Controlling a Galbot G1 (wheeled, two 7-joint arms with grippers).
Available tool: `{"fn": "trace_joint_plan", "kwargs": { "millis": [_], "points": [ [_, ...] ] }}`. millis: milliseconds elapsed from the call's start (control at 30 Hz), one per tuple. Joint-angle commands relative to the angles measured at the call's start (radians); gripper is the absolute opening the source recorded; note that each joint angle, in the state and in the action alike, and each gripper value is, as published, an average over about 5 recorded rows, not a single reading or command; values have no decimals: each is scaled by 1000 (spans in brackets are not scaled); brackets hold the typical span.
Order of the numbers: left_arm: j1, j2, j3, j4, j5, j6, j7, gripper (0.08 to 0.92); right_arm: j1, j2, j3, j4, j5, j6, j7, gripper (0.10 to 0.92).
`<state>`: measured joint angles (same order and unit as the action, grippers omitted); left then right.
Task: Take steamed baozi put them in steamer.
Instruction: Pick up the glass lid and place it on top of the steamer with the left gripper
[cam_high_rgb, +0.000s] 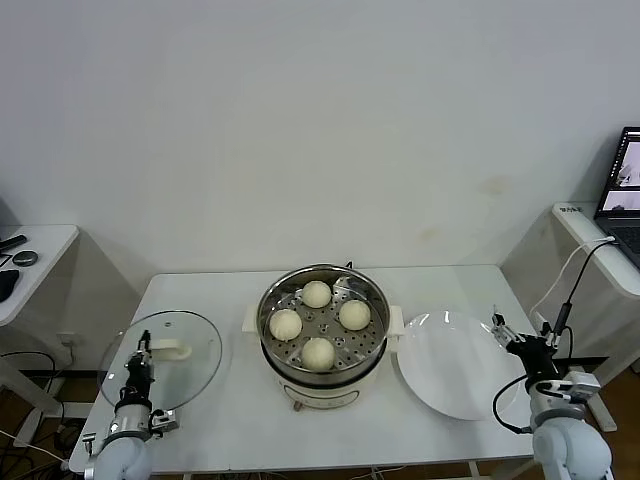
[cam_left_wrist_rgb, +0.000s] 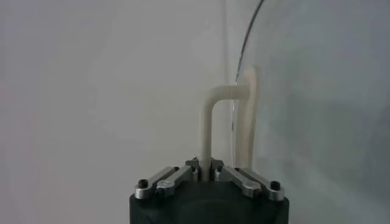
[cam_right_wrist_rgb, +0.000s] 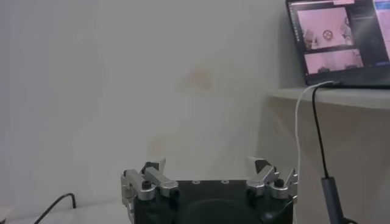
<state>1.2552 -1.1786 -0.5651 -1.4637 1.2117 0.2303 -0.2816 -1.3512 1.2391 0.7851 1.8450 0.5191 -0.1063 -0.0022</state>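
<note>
Several cream-white steamed baozi (cam_high_rgb: 316, 294) lie inside the shiny steel steamer (cam_high_rgb: 323, 268), which sits on its white pot base at the table's middle. My left gripper (cam_high_rgb: 143, 345) is at the front left, shut on the white handle (cam_high_rgb: 172, 350) of the round glass lid (cam_high_rgb: 195, 375). The left wrist view shows the handle (cam_left_wrist_rgb: 207, 122) clamped in the left gripper (cam_left_wrist_rgb: 206, 167), with the lid's glass (cam_left_wrist_rgb: 317, 91) beside it. My right gripper (cam_high_rgb: 520, 335) is open and empty by the right edge of the flat white plate (cam_high_rgb: 450, 375). It also shows in the right wrist view (cam_right_wrist_rgb: 210, 165).
A laptop (cam_high_rgb: 625, 190) stands on a side table at the right, also in the right wrist view (cam_right_wrist_rgb: 338, 39), with a cable (cam_high_rgb: 570, 280) hanging near my right arm. Another side table (cam_high_rgb: 35, 260) with dark objects is at the left.
</note>
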Motion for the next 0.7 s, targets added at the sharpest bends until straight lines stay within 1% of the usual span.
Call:
{"fn": "trace_joint_plan", "kwargs": {
  "millis": [33,167,233,333,400,467,533,700],
  "points": [
    [106,-106,-67,-438,112,460,297,173,0,8,-5,8,3,-8,-1,823],
    [132,-142,-82,-570,181,463,427,173,5,2,-3,11,11,-16,-1,823],
    [141,-155,-79,-645,191,463,476,173,8,-2,0,11,16,-20,-1,823],
    [144,-173,-55,-752,197,463,536,173,8,-8,3,13,20,-23,-1,823],
    [133,-191,-22,-794,200,463,556,173,5,-9,4,13,20,-23,-1,823],
    [112,-211,31,-805,200,462,563,173,0,-6,4,12,16,-23,-2,823],
    [86,-231,93,-791,203,461,568,173,-5,0,3,10,9,-21,-2,823],
    [10,-276,247,-693,251,460,557,173,-19,19,3,11,-13,-14,-3,823]
  ]
}}
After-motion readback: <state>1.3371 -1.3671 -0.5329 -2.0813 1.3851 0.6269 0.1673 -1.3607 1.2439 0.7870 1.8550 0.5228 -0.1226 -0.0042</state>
